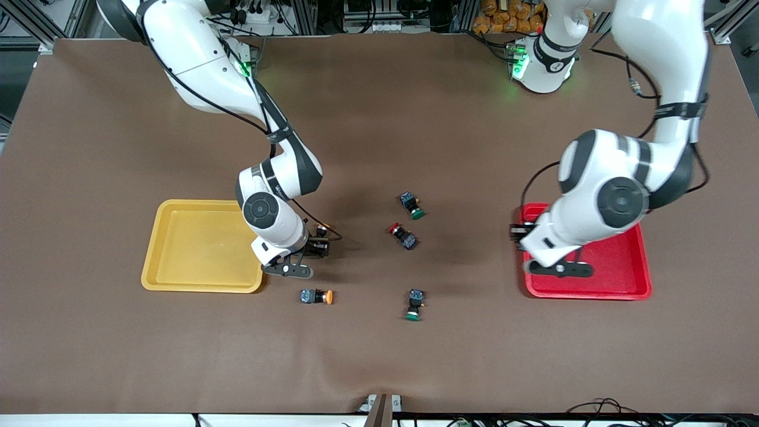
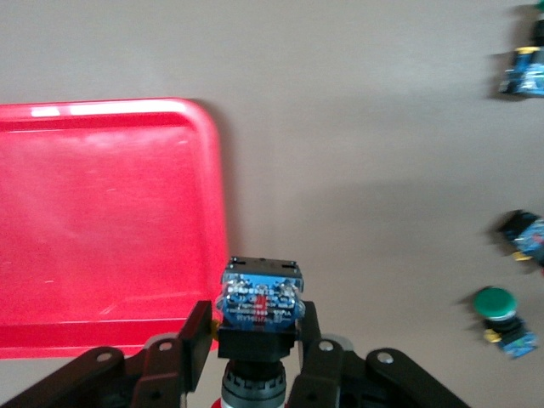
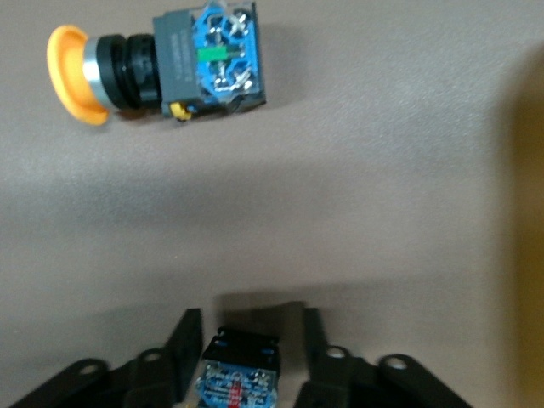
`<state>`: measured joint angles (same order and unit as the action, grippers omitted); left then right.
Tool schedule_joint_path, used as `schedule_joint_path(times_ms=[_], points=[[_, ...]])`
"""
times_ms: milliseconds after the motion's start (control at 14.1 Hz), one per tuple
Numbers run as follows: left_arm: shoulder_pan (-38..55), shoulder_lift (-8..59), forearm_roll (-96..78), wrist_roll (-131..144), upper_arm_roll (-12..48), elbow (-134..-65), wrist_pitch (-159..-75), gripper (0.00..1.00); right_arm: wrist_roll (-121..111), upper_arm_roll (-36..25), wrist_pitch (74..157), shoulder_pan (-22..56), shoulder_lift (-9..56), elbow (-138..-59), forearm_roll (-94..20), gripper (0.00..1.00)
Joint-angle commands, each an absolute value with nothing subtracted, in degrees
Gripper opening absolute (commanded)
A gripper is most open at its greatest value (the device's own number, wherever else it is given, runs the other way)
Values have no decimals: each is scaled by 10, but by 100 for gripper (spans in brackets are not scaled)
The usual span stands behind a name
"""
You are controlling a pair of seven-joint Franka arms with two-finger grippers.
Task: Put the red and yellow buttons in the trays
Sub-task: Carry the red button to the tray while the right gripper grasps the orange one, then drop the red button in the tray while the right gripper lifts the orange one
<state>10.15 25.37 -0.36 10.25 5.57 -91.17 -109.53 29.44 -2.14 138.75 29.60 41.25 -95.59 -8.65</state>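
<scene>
My left gripper is over the red tray's rim toward the table's middle. It is shut on a red button, blue terminal block outward, between its fingers; the red tray lies beside it. My right gripper is low on the table beside the yellow tray. It is open around a yellow button, which shows in the right wrist view with gaps to both fingers. A second yellow button lies nearer the front camera. Another red button lies mid-table.
Two green-capped buttons lie mid-table: one just farther from the front camera than the loose red button, one nearer it. The first green one also shows in the left wrist view. Both trays hold nothing visible.
</scene>
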Motion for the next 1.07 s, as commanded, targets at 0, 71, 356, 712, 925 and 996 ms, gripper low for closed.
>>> schedule_joint_path(times_ms=[0,71,356,712,925,996], points=[[58,243,8,31,59,-933,-1089,0,331,-28,1383,312,414,-948,-78,0],[38,245,9,6,60,-937,-1092,0,341,-28,1377,312,410,-948,-78,0],[-15,249,9,-58,60,-964,-1120,0,340,-39,1246,303,360,-914,-75,0],[-83,299,33,-69,59,-969,-1159,0,338,-40,1175,315,354,-913,-2,100],[-89,339,40,-58,57,-969,-1193,0,295,-40,1193,330,352,-947,4,100],[-88,349,40,-55,55,-970,-1204,0,248,-40,1198,331,352,-951,4,100]])
